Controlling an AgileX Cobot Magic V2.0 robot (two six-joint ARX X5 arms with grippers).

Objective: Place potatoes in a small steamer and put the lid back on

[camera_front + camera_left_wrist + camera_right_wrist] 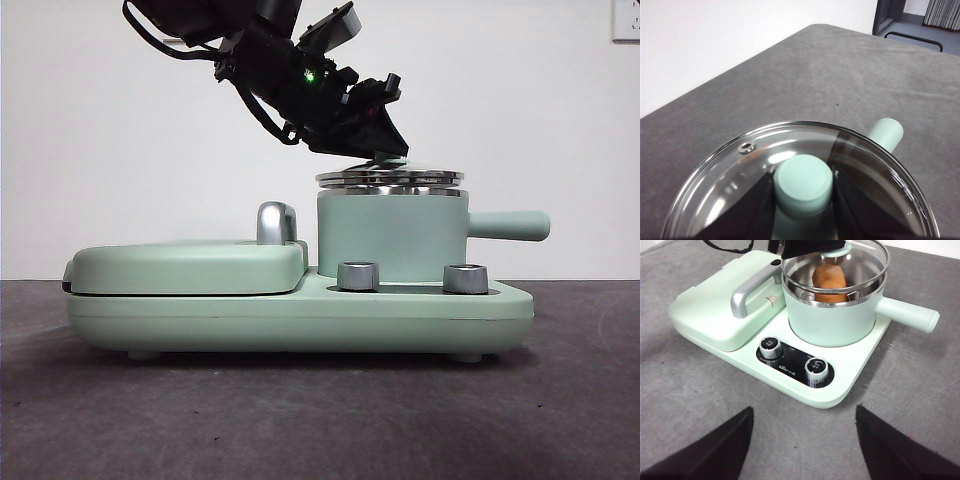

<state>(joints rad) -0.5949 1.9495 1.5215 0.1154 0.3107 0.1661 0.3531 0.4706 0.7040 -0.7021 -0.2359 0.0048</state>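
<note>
Nearest us, our right gripper's point(802, 440) jaws wait released; our left gripper point(802, 200), clenched on the round clear glass lid's point(740, 175) mint-green knob point(803, 182), should centre it level over the small mint-green cylindrical steamer point(390, 238) holding the orange-brown oval potato point(829, 282) before releasing.

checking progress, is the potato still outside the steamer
No, the potato lies inside the steamer, seen beneath the lid.
</note>
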